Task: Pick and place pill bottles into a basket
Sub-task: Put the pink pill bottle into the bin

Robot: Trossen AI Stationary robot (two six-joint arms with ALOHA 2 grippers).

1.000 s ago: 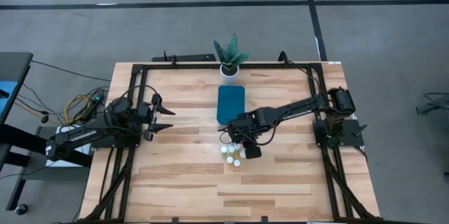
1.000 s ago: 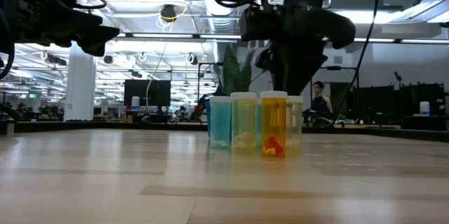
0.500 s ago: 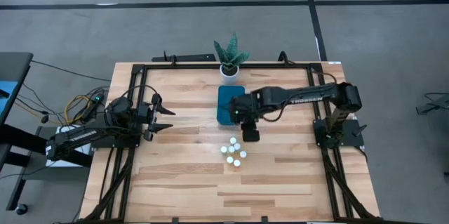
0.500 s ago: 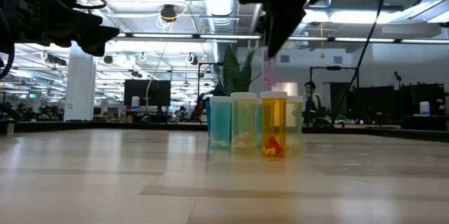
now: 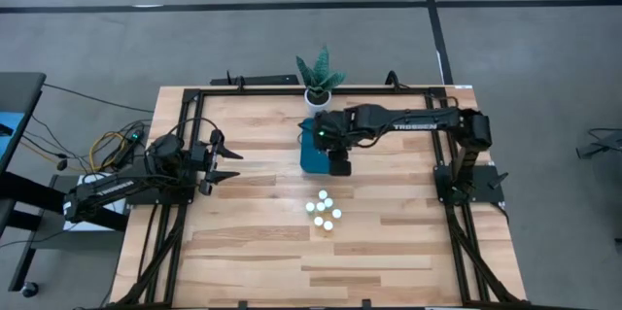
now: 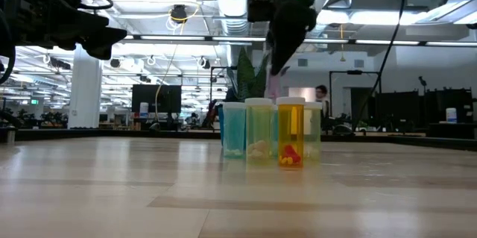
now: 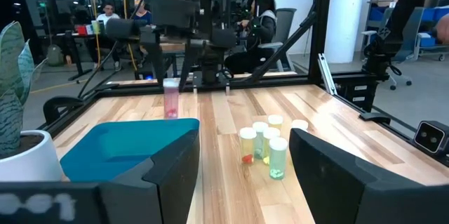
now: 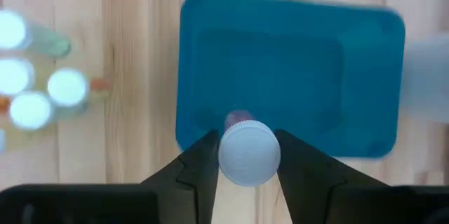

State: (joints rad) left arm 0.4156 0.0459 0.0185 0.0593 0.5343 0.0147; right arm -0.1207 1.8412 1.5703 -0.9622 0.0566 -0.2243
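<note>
My right gripper (image 5: 328,147) hangs over the near end of the teal basket (image 5: 311,155), shut on a pink pill bottle (image 7: 170,97) with a white cap (image 8: 249,152). In the low view the bottle (image 6: 273,89) shows below the dark fingers. Several more pill bottles (image 5: 323,213) stand upright in a cluster on the wood, nearer than the basket; the low view shows them as blue, pale and orange bottles (image 6: 272,130). My left gripper (image 5: 228,152) waits open and level at the table's left side, holding nothing. My right gripper pinches the pink bottle between its two fingers (image 8: 200,155), at its top end beside the white cap (image 8: 249,152). The fingers come from above, slanting down. The bottle hangs roughly upright below them, clear of the table, over the basket's near edge (image 8: 203,136).
A white pot with a spiky green plant (image 5: 319,96) stands just beyond the basket's far end. A black frame (image 5: 194,96) runs round the table. Bare wood lies to either side of the bottle cluster.
My right gripper has risen from the bottle cluster with the pink bottle and carried it toward the table's far edge, to above the basket's near end. The bottle is lifted clear; the other bottles stand as before.
</note>
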